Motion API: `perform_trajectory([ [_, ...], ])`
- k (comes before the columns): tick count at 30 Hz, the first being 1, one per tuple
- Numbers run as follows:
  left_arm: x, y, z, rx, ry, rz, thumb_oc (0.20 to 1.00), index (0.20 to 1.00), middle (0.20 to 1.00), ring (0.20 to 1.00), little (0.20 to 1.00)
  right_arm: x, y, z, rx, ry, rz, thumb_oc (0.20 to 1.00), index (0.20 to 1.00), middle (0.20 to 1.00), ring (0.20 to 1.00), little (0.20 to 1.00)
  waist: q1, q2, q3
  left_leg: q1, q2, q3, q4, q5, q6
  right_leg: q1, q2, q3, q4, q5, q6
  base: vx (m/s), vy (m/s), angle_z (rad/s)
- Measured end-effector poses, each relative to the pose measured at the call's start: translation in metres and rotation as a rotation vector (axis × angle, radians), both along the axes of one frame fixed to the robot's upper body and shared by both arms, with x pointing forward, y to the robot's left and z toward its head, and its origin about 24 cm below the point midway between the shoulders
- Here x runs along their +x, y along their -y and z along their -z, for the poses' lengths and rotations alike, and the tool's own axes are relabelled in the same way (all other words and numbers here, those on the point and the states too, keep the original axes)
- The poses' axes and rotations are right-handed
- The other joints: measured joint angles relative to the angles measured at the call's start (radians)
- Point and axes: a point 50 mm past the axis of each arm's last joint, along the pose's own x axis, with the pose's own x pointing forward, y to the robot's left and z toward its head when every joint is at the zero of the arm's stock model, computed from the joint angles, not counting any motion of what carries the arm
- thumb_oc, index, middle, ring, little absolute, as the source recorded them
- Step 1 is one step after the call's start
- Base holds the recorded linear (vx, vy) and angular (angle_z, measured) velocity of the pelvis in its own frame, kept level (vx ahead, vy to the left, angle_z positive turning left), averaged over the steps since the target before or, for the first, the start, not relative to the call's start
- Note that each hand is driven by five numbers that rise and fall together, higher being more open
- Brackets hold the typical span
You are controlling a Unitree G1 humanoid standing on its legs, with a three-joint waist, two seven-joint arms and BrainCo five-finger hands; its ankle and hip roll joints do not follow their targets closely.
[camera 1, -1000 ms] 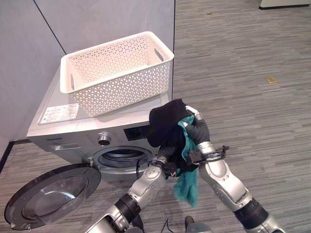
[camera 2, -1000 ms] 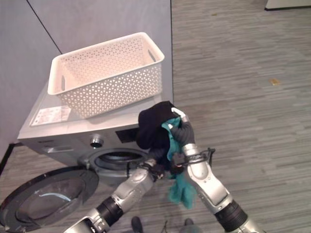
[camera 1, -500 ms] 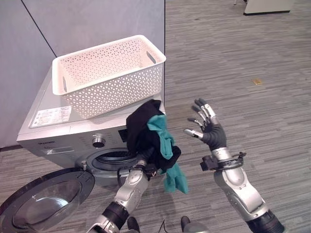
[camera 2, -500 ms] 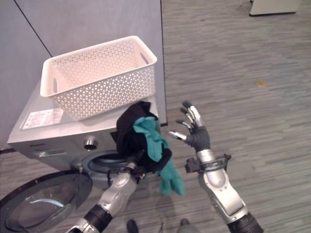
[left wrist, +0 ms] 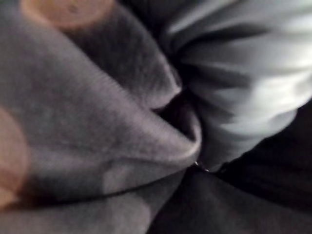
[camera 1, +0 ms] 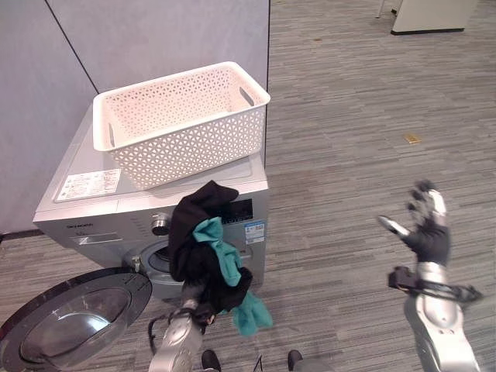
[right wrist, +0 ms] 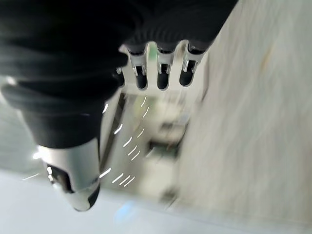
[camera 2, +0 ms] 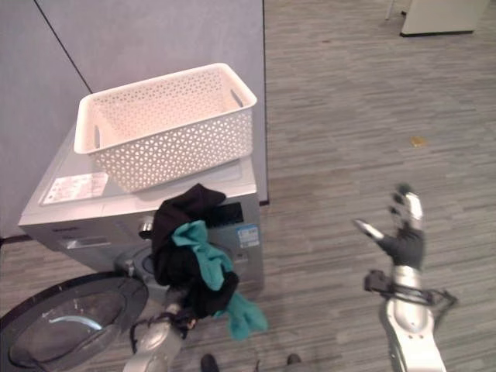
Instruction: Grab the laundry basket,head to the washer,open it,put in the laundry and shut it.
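Observation:
A bundle of laundry (camera 1: 203,252), black cloth with a teal piece hanging from it, is held up on my left hand (camera 1: 194,314), which is buried under it. The bundle hangs just in front of the washer's round opening (camera 1: 157,260) and covers most of it. The left wrist view shows dark cloth folds (left wrist: 122,122) from very close. The washer's door (camera 1: 70,325) lies swung open at the lower left. The white perforated laundry basket (camera 1: 182,124) stands on the washer's top (camera 1: 85,186). My right hand (camera 1: 426,232) is raised far to the right, open and holding nothing.
A grey partition wall (camera 1: 155,39) stands behind the washer. Grey plank floor (camera 1: 349,155) stretches to the right, with a small yellowish scrap (camera 1: 412,139) on it. A white piece of furniture (camera 1: 430,15) sits at the far top right.
My right hand has let go of the laundry and swung away to the right, fingers spread. The left hand has carried the bundle down and left, toward the washer's opening.

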Motion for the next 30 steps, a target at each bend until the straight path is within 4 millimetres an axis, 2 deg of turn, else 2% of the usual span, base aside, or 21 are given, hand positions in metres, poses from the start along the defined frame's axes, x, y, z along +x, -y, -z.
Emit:
perform_trajectory([
  [2, -0.005, 0.002, 0.005, -0.012, -0.024, 0.0, 0.2, 0.2, 0.2, 0.2, 0.2, -0.006, 0.003, 0.025, 0.016, -0.108, 0.049, 1.0, 1.0, 1.0, 1.0, 1.0, 0.005, 0.005, -0.005, -0.035, 0.0, -0.005, 0.0, 0.003, 0.0, -0.034, 0.001, -0.002, 0.003, 0.007, -0.001, -0.16, -0.013, 0.04],
  [3, -0.004, 0.007, 0.006, -0.036, -0.026, -0.001, 0.2, 0.2, 0.2, 0.2, 0.2, -0.006, 0.002, 0.043, 0.049, -0.17, 0.081, 1.0, 1.0, 1.0, 1.0, 1.0, 0.011, 0.008, -0.004, -0.06, -0.002, -0.008, 0.001, 0.015, -0.002, -0.058, 0.001, -0.003, 0.005, 0.015, 0.001, -0.16, 0.0, 0.01],
  [5, 0.001, 0.016, 0.006, -0.053, -0.021, 0.018, 0.2, 0.2, 0.2, 0.2, 0.2, -0.006, -0.002, 0.064, 0.075, -0.248, 0.104, 1.0, 1.0, 1.0, 1.0, 1.0, 0.022, 0.004, 0.01, -0.089, -0.005, -0.013, 0.003, 0.025, 0.002, -0.086, -0.001, -0.005, 0.008, 0.022, 0.004, -0.17, 0.009, 0.09],
  [6, 0.014, 0.022, 0.0, -0.053, 0.018, 0.048, 0.2, 0.2, 0.2, 0.2, 0.2, 0.004, -0.009, 0.079, 0.114, -0.285, 0.124, 1.0, 1.0, 1.0, 1.0, 1.0, 0.024, 0.015, 0.053, -0.135, -0.005, -0.024, 0.021, 0.033, 0.005, -0.12, -0.001, -0.016, 0.012, 0.034, 0.004, -0.24, 0.04, 0.14],
  [7, 0.028, 0.025, -0.008, -0.052, 0.06, 0.059, 0.2, 0.2, 0.2, 0.2, 0.2, 0.015, -0.017, 0.078, 0.14, -0.267, 0.113, 1.0, 1.0, 1.0, 1.0, 1.0, 0.026, 0.023, 0.108, -0.168, -0.002, -0.024, 0.023, 0.041, 0.005, -0.157, -0.001, -0.018, 0.025, 0.042, 0.003, -0.18, 0.039, 0.08],
  [9, 0.046, 0.025, -0.018, -0.028, 0.111, 0.042, 0.2, 0.2, 0.2, 0.2, 0.2, 0.028, -0.027, 0.083, 0.216, -0.249, 0.115, 1.0, 1.0, 1.0, 1.0, 1.0, 0.026, 0.025, 0.16, -0.228, 0.0, -0.027, 0.051, 0.041, 0.003, -0.225, -0.001, -0.018, 0.068, 0.037, -0.001, -0.15, 0.049, 0.0],
  [11, 0.069, 0.026, -0.031, -0.013, 0.161, 0.01, 0.2, 0.2, 0.2, 0.2, 0.2, 0.038, -0.048, 0.095, 0.355, -0.269, 0.096, 1.0, 1.0, 1.0, 1.0, 1.0, 0.033, 0.013, 0.23, -0.263, 0.001, -0.024, 0.053, 0.042, 0.005, -0.275, -0.006, -0.013, 0.111, 0.038, 0.005, -0.13, 0.053, -0.02],
  [15, 0.081, 0.03, -0.039, -0.038, 0.183, -0.021, 0.2, 0.2, 0.2, 0.2, 0.2, 0.032, -0.076, 0.118, 0.519, -0.351, 0.076, 1.0, 1.0, 1.0, 1.0, 1.0, 0.04, -0.01, 0.293, -0.282, -0.011, -0.02, 0.054, 0.05, 0.016, -0.323, -0.019, -0.006, 0.163, 0.017, 0.011, -0.08, 0.031, -0.02],
  [18, 0.087, 0.037, -0.048, -0.049, 0.231, -0.014, 0.2, 0.2, 0.2, 0.2, 0.2, 0.022, -0.098, 0.139, 0.614, -0.451, 0.028, 1.0, 1.0, 1.0, 1.0, 1.0, 0.048, -0.019, 0.345, -0.348, -0.023, -0.03, 0.07, 0.058, 0.026, -0.402, -0.037, -0.022, 0.234, -0.014, 0.015, -0.09, 0.039, 0.17],
  [22, 0.088, 0.036, -0.046, -0.041, 0.221, -0.017, 0.2, 0.2, 0.2, 0.2, 0.2, 0.027, -0.106, 0.138, 0.665, -0.445, -0.004, 1.0, 1.0, 1.0, 1.0, 1.0, 0.055, -0.034, 0.367, -0.377, -0.031, -0.033, 0.071, 0.063, 0.033, -0.441, -0.043, -0.024, 0.263, -0.026, 0.021, -0.04, 0.026, 0.08],
  [25, 0.094, 0.035, -0.052, -0.028, 0.243, -0.024, 0.2, 0.2, 0.2, 0.2, 0.2, 0.034, -0.114, 0.128, 0.655, -0.405, -0.075, 1.0, 1.0, 1.0, 1.0, 1.0, 0.07, -0.035, 0.368, -0.427, -0.042, -0.05, 0.079, 0.06, 0.036, -0.517, -0.056, -0.03, 0.342, -0.069, 0.017, -0.01, 0.007, 0.12],
  [29, 0.108, 0.037, -0.06, -0.012, 0.257, -0.039, 0.2, 0.2, 0.2, 0.2, 0.2, 0.041, -0.116, 0.122, 0.671, -0.376, -0.087, 1.0, 1.0, 1.0, 1.0, 1.0, 0.076, -0.041, 0.371, -0.47, -0.048, -0.056, 0.091, 0.063, 0.039, -0.58, -0.071, -0.035, 0.411, -0.098, 0.017, -0.04, 0.001, 0.1],
  [30, 0.122, 0.034, -0.071, -0.002, 0.282, -0.077, 0.2, 0.2, 0.2, 0.2, 0.2, 0.047, -0.117, 0.116, 0.671, -0.343, -0.098, 1.0, 1.0, 1.0, 1.0, 1.0, 0.074, -0.045, 0.371, -0.505, -0.047, -0.058, 0.098, 0.065, 0.041, -0.621, -0.072, -0.034, 0.431, -0.1, 0.015, -0.04, 0.006, 0.04],
])
